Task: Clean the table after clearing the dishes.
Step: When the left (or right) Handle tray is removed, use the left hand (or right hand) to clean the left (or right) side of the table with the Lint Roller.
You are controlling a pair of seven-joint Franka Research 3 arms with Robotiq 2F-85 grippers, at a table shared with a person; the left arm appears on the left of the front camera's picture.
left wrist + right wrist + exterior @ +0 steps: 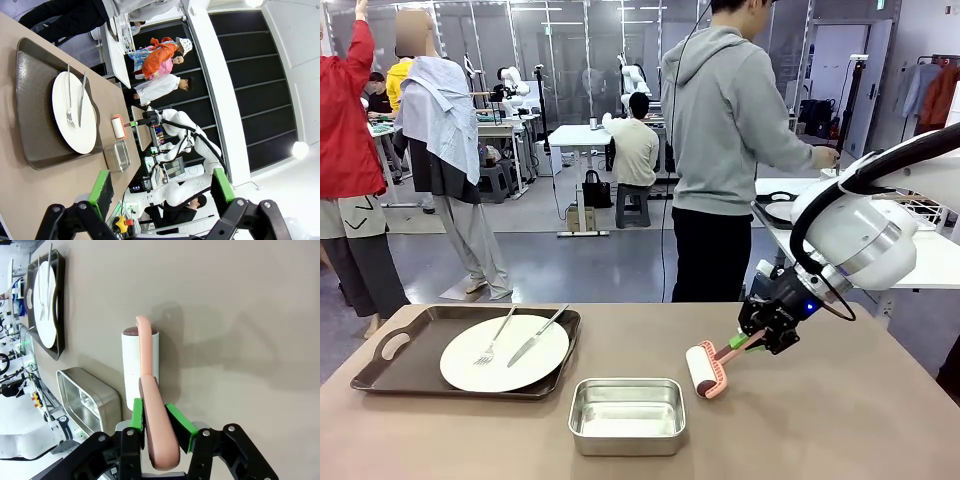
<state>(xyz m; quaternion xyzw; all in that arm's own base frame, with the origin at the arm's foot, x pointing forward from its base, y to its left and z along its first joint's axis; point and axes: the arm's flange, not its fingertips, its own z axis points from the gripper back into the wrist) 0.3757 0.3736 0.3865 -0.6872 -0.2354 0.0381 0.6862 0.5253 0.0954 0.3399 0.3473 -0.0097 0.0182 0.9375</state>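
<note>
On the brown table (840, 420) my right gripper (760, 335) is shut on the pink handle of a lint roller (702, 370), whose white roll rests on the table top right of centre. In the right wrist view the green pads (138, 415) clamp the handle of the roller (132, 370). At the left, a white plate (505, 352) with a fork and a knife lies on a dark tray (370, 375). My left gripper (162, 187) is open and holds nothing, high above the table (20, 185), pointing about level across the room, with the plate (75, 112) and the roller (118, 127) at the side of its view.
A small steel pan (627, 415) stands near the front edge, between tray and roller. A person in a grey hoodie (725, 150) stands at the far side, reaching toward a white table (920, 260) at the right, where another dark tray (775, 212) lies.
</note>
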